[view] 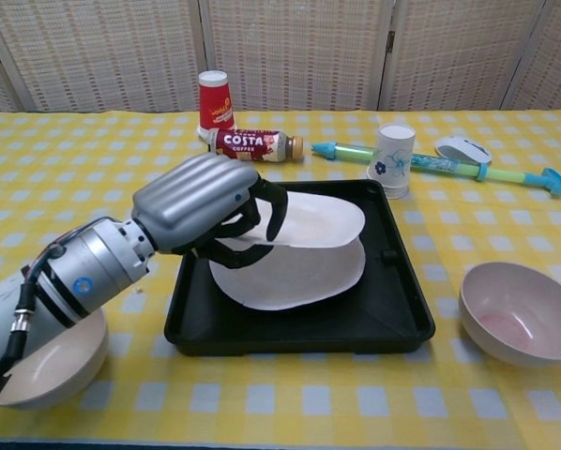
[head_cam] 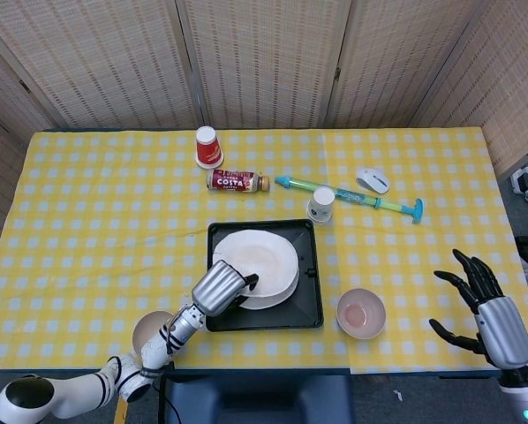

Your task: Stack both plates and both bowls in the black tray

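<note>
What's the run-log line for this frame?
left hand: holds top plate above tray plate | right hand: open, idle | bowls: outside black tray

We see the left hand gripping the upper plate by its left rim, held just above the lower plate, which lies flat in the black tray. One bowl sits near the tablecloth's front edge, left of the tray, partly behind the arm; the other bowl is near the front-right edge.

Left hand & right hand: ribbed silver backs, black fingers.
</note>
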Robot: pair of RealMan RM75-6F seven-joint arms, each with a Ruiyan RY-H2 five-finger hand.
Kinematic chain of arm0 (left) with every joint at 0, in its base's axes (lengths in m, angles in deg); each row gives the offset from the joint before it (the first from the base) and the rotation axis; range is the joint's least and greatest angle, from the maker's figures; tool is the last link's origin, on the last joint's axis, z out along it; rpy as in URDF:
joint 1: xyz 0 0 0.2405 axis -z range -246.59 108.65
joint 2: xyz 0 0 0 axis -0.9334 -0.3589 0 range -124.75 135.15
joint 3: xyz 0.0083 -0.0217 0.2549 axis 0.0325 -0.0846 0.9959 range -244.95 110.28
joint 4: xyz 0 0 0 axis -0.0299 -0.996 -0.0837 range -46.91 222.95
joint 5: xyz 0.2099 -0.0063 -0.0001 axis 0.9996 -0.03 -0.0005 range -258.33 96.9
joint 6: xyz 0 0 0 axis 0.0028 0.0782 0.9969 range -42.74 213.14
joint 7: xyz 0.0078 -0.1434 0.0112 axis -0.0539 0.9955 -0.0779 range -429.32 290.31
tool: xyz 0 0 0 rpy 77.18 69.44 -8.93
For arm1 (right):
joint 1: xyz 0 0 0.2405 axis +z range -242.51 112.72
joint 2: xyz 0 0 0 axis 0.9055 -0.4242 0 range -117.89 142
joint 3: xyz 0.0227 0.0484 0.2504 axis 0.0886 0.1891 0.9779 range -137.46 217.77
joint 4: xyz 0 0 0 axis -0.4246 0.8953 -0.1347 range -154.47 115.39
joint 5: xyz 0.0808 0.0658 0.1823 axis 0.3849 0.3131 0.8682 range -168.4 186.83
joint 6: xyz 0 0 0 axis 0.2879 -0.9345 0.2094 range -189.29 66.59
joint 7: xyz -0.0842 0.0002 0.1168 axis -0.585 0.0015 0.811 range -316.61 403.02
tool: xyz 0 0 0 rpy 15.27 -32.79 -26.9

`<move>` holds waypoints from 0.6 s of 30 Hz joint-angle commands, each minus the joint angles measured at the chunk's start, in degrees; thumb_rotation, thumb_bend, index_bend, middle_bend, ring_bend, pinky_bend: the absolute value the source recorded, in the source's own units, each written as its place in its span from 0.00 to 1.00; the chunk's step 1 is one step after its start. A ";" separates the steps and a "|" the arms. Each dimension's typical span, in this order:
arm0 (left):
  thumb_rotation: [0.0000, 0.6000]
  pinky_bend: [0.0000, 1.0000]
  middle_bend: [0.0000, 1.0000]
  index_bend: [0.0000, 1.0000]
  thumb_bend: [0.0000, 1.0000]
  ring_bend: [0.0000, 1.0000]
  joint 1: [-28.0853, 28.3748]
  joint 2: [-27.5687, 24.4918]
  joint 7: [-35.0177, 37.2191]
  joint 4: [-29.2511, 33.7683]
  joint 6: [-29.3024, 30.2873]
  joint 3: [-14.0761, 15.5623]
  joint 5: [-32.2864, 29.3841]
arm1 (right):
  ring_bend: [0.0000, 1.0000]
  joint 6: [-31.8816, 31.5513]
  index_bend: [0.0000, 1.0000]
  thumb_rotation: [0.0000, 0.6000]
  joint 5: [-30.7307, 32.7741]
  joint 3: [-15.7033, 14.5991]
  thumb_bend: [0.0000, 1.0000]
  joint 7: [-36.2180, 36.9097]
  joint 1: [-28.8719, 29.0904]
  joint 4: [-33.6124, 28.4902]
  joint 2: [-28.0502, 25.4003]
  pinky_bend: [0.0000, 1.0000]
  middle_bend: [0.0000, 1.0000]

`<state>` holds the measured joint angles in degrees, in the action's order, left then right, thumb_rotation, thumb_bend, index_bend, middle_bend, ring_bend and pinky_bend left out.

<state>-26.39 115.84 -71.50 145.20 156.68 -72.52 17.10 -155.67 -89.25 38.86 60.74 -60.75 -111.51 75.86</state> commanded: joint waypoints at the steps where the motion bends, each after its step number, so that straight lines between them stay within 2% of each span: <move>1: 1.00 1.00 1.00 0.64 0.52 1.00 1.21 1.87 1.09 -2.13 -0.71 0.19 0.08 | 0.00 -0.05 0.24 1.00 0.41 0.21 0.25 0.65 -0.12 0.16 -0.37 0.00 0.00; 9: 1.00 1.00 1.00 0.63 0.52 1.00 2.88 5.18 3.28 -6.41 -1.98 0.99 -0.17 | 0.00 -2.16 0.24 1.00 0.99 0.46 0.25 2.28 -1.65 0.53 -1.34 0.00 0.00; 18: 1.00 1.00 1.00 0.40 0.50 1.00 3.78 5.38 4.80 -7.20 -5.13 1.51 -1.96 | 0.00 -2.21 0.24 1.00 0.70 0.54 0.25 2.56 -1.96 0.80 -1.92 0.00 0.00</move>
<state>-22.64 121.57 -66.88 137.46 152.23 -71.09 15.67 -157.92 -88.44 39.40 63.46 -62.73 -110.74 74.07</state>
